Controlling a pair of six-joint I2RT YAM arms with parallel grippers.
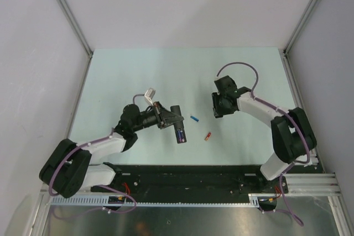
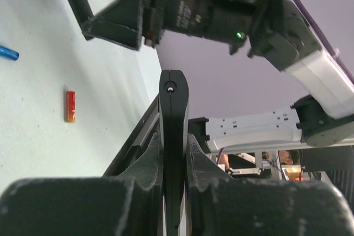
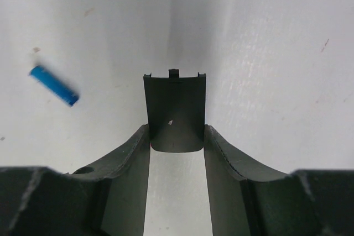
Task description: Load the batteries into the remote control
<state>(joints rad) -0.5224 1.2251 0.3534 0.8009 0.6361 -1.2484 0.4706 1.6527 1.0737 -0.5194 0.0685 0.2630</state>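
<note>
My left gripper (image 1: 168, 119) (image 2: 173, 136) is shut on the remote control (image 1: 178, 127) (image 2: 173, 98), a slim black bar held edge-on above the table. The blue battery (image 1: 194, 119) (image 2: 8, 53) (image 3: 54, 85) and the red-orange battery (image 1: 208, 136) (image 2: 71, 106) lie loose on the pale table between the two arms. My right gripper (image 1: 217, 106) (image 3: 177, 131) is shut on a thin black cover plate (image 3: 175, 103) (image 2: 83, 9) with small tabs on its end. It holds the plate off the table, to the right of the batteries.
White walls with metal corner posts (image 1: 72, 20) enclose the pale green table (image 1: 166, 70). A black base plate (image 1: 188, 175) runs along the near edge between the arm mounts. Purple cables (image 1: 238, 66) loop off both arms.
</note>
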